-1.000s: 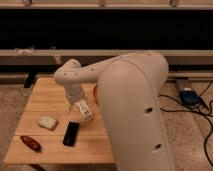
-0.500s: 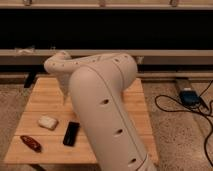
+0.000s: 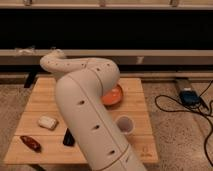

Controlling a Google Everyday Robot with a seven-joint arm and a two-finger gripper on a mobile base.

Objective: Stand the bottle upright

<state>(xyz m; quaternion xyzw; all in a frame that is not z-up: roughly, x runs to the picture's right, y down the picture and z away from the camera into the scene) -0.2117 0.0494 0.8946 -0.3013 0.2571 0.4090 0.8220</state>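
The bottle does not show; my white arm point(image 3: 85, 105) fills the middle of the view and covers the part of the wooden table point(image 3: 37, 100) where it lay earlier. My gripper is hidden too, somewhere behind or below the arm's bulk. The arm's bend point(image 3: 52, 61) sits above the table's far left edge.
A white rounded block point(image 3: 47, 122), a black phone point(image 3: 67, 138) partly behind the arm, and a red-brown object point(image 3: 31, 143) lie on the table's left front. An orange bowl point(image 3: 115, 95) and a white cup point(image 3: 125, 125) stand to the right. Cables and a blue device point(image 3: 189, 96) lie on the floor at right.
The arm has swung across the view and grown smaller in it. It now covers the bottle and gripper that showed one second ago. The block, phone and red-brown object have not moved.
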